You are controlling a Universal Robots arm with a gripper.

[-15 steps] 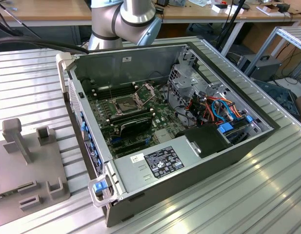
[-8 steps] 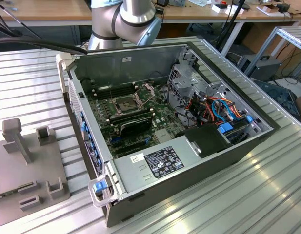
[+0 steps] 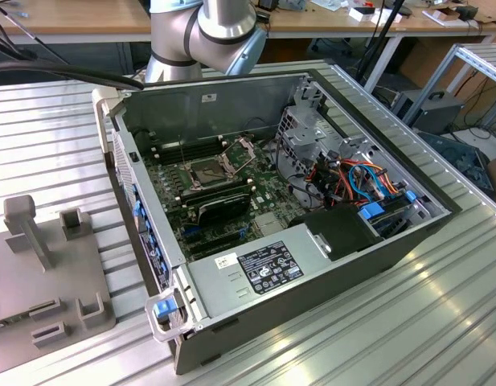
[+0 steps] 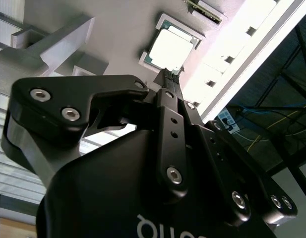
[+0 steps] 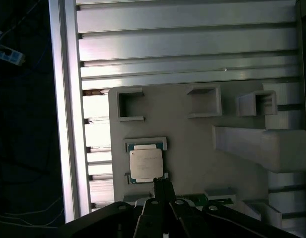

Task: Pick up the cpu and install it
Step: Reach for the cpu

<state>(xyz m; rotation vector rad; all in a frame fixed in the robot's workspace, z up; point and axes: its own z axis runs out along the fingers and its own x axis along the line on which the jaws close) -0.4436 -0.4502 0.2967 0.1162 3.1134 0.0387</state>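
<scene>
The cpu (image 5: 146, 163) (image 4: 170, 47) is a thin square chip with its silvery face up, lying in a small walled nest on a grey fixture plate (image 5: 185, 141) (image 4: 120, 29). In both wrist views my gripper (image 5: 162, 184) (image 4: 171, 75) hovers over the plate, its two black fingers pressed together and its tip just past one edge of the chip. Nothing is between the fingers. In the exterior view the dark square socket (image 3: 209, 170), its metal frame swung up, sits on the motherboard inside the open computer case (image 3: 312, 269).
The fixture plate (image 3: 38, 265) carries several raised pockets and a tall angled post (image 5: 264, 146) (image 3: 26, 229). It lies on a ribbed aluminium table (image 3: 440, 322) whose edge rail (image 5: 68, 109) runs close to the cpu nest. The arm's base (image 3: 203, 32) stands behind the case.
</scene>
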